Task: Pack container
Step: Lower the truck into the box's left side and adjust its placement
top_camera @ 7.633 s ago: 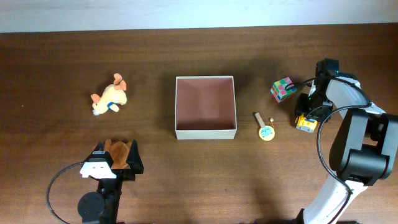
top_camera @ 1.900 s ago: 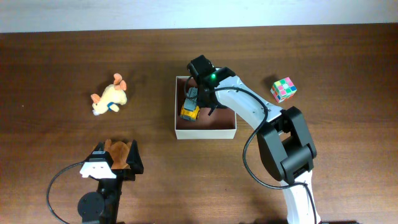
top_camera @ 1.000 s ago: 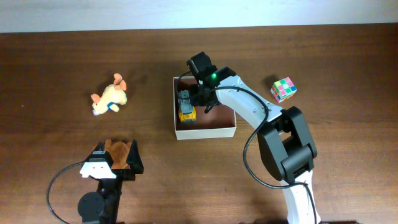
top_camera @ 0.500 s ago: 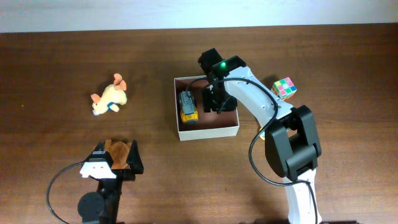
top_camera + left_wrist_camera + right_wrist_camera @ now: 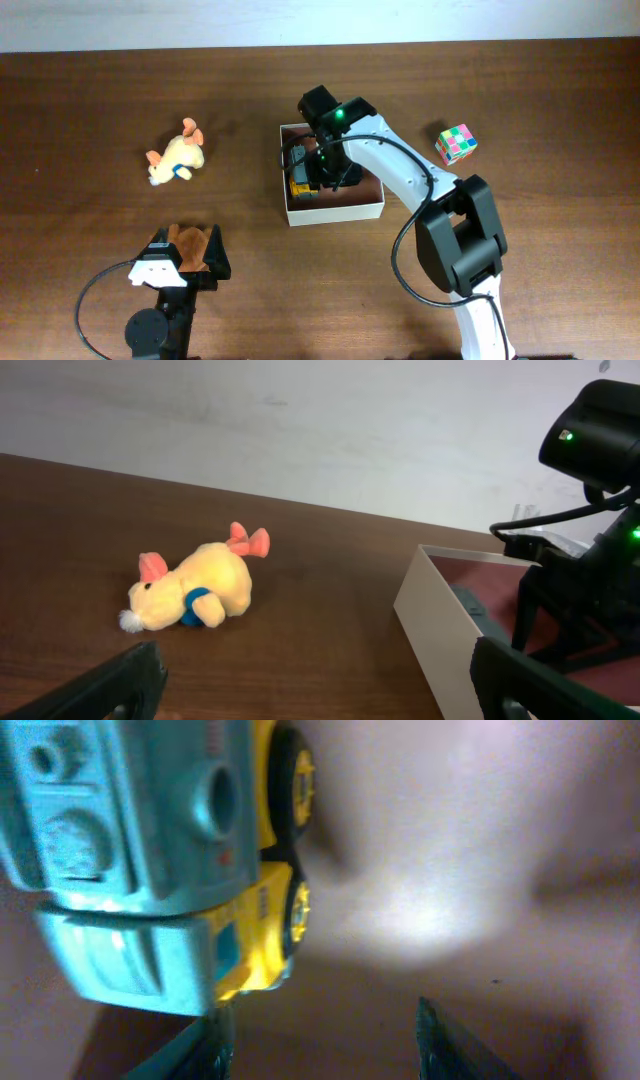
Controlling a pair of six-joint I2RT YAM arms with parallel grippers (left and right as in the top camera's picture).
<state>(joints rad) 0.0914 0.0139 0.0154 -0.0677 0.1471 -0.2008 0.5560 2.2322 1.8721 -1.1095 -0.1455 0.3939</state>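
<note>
The container [image 5: 335,212], a square cream-walled box with a reddish-brown inside, stands mid-table; its near wall also shows in the left wrist view [image 5: 440,630]. A yellow and grey toy truck [image 5: 298,187] lies inside it by the left wall. My right gripper [image 5: 320,168] hangs in the container just right of the truck, open; in the right wrist view its fingers [image 5: 325,1040] are apart over the bare floor, with the truck [image 5: 170,870] at the upper left. My left gripper [image 5: 187,252] rests open at the front left, and nothing lies between its fingers [image 5: 320,690].
A yellow plush dog [image 5: 177,155] lies left of the container and also shows in the left wrist view [image 5: 195,590]. A coloured puzzle cube [image 5: 456,143] sits to the container's right. A brown object [image 5: 188,238] shows at the left gripper in the overhead view.
The right gripper carried the truck from the far right into the container, let it go and drew right. It is now back left, beside the truck. The left arm has not moved.
</note>
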